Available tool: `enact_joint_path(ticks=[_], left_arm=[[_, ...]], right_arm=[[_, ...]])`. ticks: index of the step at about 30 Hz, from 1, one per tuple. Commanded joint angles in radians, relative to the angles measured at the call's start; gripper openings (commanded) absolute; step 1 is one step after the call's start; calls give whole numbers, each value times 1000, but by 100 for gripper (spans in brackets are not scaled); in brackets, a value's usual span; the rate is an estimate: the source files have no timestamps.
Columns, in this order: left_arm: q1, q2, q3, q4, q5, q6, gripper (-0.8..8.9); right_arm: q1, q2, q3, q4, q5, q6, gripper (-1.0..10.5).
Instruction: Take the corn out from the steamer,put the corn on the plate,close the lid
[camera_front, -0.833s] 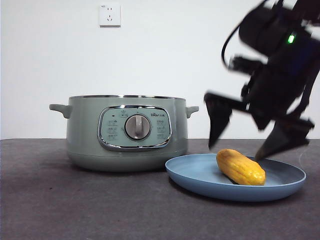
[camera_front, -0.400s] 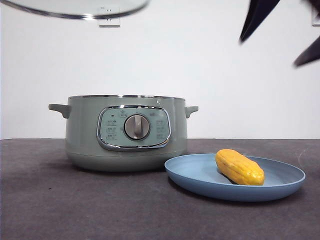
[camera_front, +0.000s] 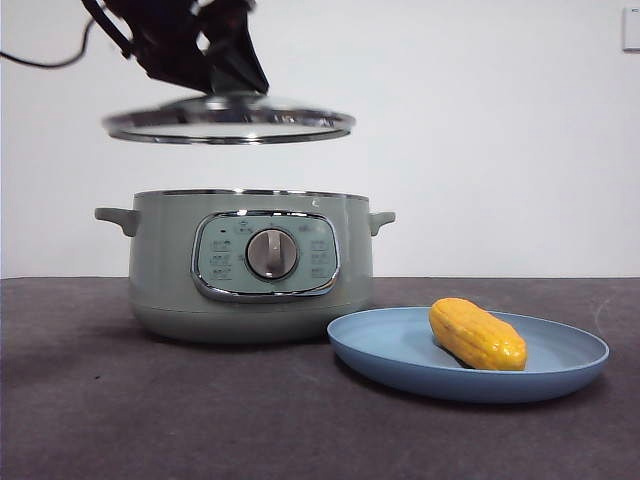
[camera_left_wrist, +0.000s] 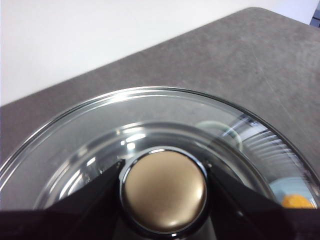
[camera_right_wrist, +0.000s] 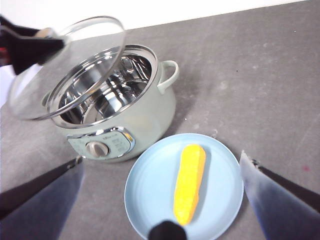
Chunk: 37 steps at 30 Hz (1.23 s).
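lid: hanging level above the open steamer, not seated yet
left end effector: clamped on the lid's knob
right end effector: jaws spread wide, holding nothing, high over the plate
corn: already lying on the plate, just beside the steamer on the desk
handling: glass with a metal rim, so probably heavy-ish, rigid, breakable. The knob's the only sane grab spot; lower it flat

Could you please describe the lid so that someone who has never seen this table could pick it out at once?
Find the sage-green steamer on the dark table. Hanging in the air above its open top, held by its knob in the left gripper, is the lid. It alone is clear glass with a shiny metal rim.
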Motion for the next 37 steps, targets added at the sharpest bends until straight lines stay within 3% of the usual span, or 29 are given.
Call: enact_joint_path(ticks=[1, 19, 37], left_arm=[[-2, 18, 11, 101, 8, -2, -9], [0, 188, 11, 203, -19, -2, -9], [-1, 195, 11, 79, -11, -2, -9]], right_arm=[[1, -14, -6, -27, 0, -5, 599], [3, -14, -6, -66, -28, -1, 599], [3, -14, -6, -66, -25, -5, 599]])
